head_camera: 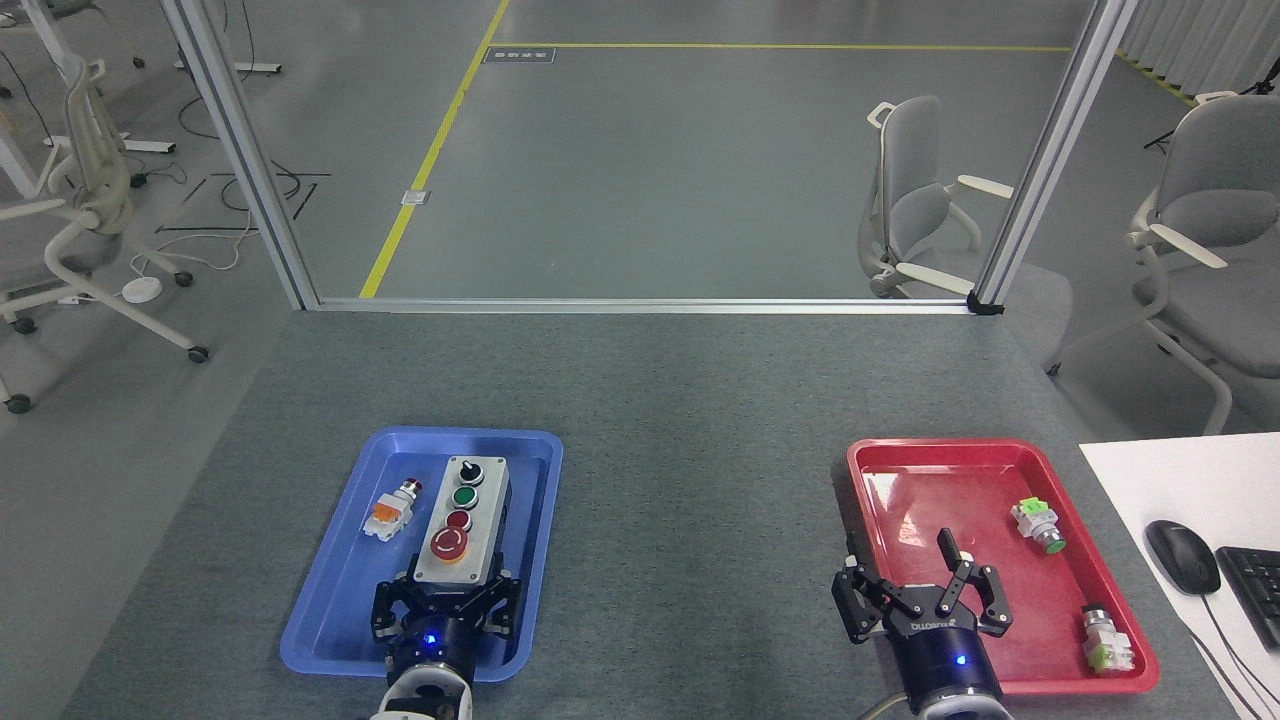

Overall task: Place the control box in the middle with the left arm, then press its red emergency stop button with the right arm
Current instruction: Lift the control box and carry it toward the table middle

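Head view: left claw (446, 590), spread open, straddles the control box (461, 520) near end; shallow purchase risks slipping.

A single head view looks forward and down from above the bench (700, 400), close over its near edge, both arms entering from below, and faces out to the floor (700, 170) and chairs (915, 200) beyond.
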Controlling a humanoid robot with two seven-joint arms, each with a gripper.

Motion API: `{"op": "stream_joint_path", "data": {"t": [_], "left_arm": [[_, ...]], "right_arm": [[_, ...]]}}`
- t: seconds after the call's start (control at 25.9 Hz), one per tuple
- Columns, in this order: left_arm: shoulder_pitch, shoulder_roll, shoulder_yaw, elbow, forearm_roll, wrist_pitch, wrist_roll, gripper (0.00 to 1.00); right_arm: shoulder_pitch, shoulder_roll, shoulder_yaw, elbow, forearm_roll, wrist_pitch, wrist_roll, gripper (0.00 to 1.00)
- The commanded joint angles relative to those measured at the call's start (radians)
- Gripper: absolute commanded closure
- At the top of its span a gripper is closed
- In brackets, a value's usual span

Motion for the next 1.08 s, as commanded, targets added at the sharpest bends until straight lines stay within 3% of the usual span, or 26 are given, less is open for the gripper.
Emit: {"op": "stream_joint_path", "data": {"t": [0.0, 0.08, 0.12, 0.27, 0.31, 0.43, 0.54, 0.66, 0.89, 1.04], "left_arm": [[-0.021, 0.000, -0.002, 0.027, 0.009, 0.000, 0.003, 0.02], [-0.025, 0.001, -0.002, 0.033, 0.008, 0.000, 0.003, 0.13], [-0.033, 0.003, -0.003, 0.037, 0.008, 0.000, 0.000, 0.24], [-0.048, 0.018, -0.003, 0.034, 0.008, -0.050, -0.004, 0.80], [-0.050, 0.021, -0.003, 0.028, 0.008, -0.069, -0.002, 0.99], [-0.053, 0.026, 0.000, -0.010, 0.006, -0.107, 0.003, 1.00], [-0.030, 0.069, 0.007, -0.134, 0.040, -0.150, 0.001, 1.00], [0.025, 0.072, 0.003, -0.246, 0.098, -0.173, -0.002, 1.00], [0.030, -0.026, -0.123, -0.297, 0.092, -0.158, -0.004, 1.00], [0.015, -0.095, -0.215, -0.225, 0.080, -0.142, -0.004, 1.00]], "right_arm": [[0.000, 0.001, 0.000, 0.002, 0.000, -0.001, -0.001, 0.00], [0.000, 0.001, 0.000, 0.003, 0.000, -0.001, 0.001, 0.00], [0.000, 0.001, 0.000, 0.003, 0.000, -0.001, 0.001, 0.00], [0.000, 0.003, 0.000, 0.003, 0.000, -0.001, 0.001, 0.00], [0.000, 0.003, 0.000, 0.002, 0.000, -0.001, 0.001, 0.00], [0.000, 0.003, 0.000, 0.002, 0.000, -0.001, -0.001, 0.00], [0.000, 0.003, 0.000, 0.003, 0.000, -0.001, -0.001, 0.00], [0.000, 0.003, 0.000, 0.002, 0.000, -0.001, 0.001, 0.00], [0.000, 0.006, 0.000, 0.002, 0.000, -0.001, -0.001, 0.00], [0.000, 0.009, -0.002, 0.002, 0.000, -0.001, 0.001, 0.00]]}}
